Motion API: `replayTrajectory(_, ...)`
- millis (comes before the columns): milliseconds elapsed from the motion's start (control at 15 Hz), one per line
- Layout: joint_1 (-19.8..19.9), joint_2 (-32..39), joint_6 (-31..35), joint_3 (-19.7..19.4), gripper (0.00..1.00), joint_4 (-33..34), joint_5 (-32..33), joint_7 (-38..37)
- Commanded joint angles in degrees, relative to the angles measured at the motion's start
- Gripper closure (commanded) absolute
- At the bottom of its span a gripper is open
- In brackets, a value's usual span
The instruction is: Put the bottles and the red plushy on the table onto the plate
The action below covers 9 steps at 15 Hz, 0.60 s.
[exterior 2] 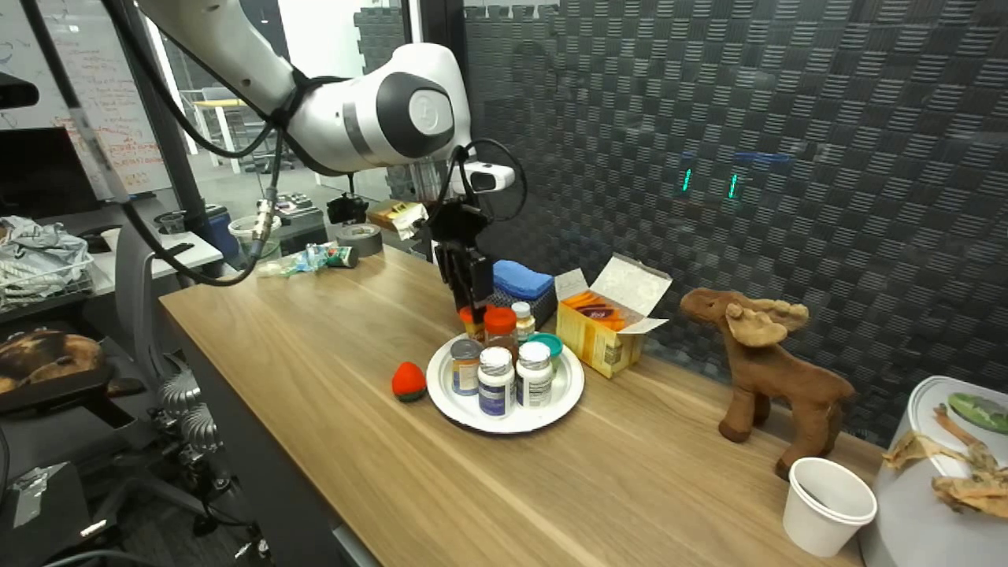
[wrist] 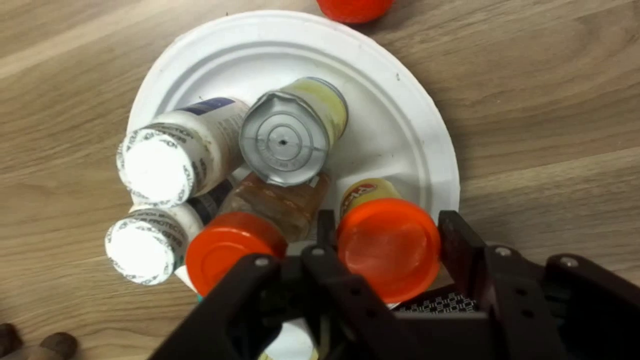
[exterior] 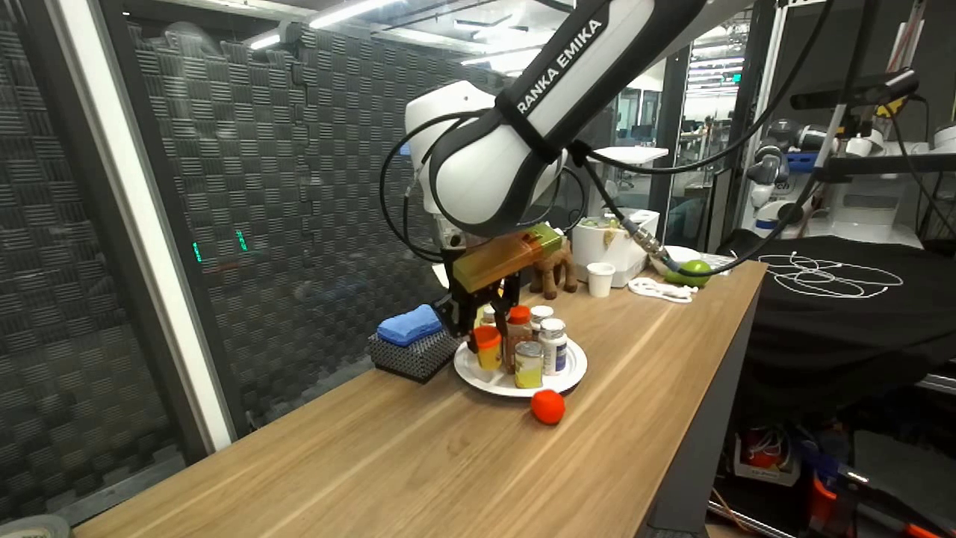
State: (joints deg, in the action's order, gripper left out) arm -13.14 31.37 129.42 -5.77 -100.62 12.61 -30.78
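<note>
A white plate (exterior: 478,382) holds two white-capped bottles (exterior 2: 496,383) (exterior 2: 535,376), a silver-topped can (wrist: 285,140), a brown jar with a red lid (exterior 2: 501,324) and a teal-lidded container (exterior 2: 549,344). My gripper (wrist: 387,222) is shut on the red lid of a yellow Play-Doh can (exterior: 489,355), which is upright at the plate's edge. I cannot tell whether its base touches the plate. The red plushy (exterior: 548,407) lies on the table just outside the plate; its edge shows in the wrist view (wrist: 355,7).
A small white-capped bottle (exterior 2: 522,321) is near the plate's back edge. A dark patterned box (exterior: 414,357) with a blue cloth (exterior: 410,324) stands close beside the gripper. An open yellow box (exterior 2: 602,342), a brown plush moose (exterior 2: 776,386) and paper cups (exterior 2: 827,504) stand along the wall side.
</note>
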Motion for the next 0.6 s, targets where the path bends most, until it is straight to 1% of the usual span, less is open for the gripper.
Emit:
replayTrajectory(0,-0.58,0.84,-1.99,-0.26,0.71,2.04,0.76,-1.62)
replayTrajectory(533,0.21,3.19,-1.08,-0.08,0.71,3.63,-0.54,-2.85)
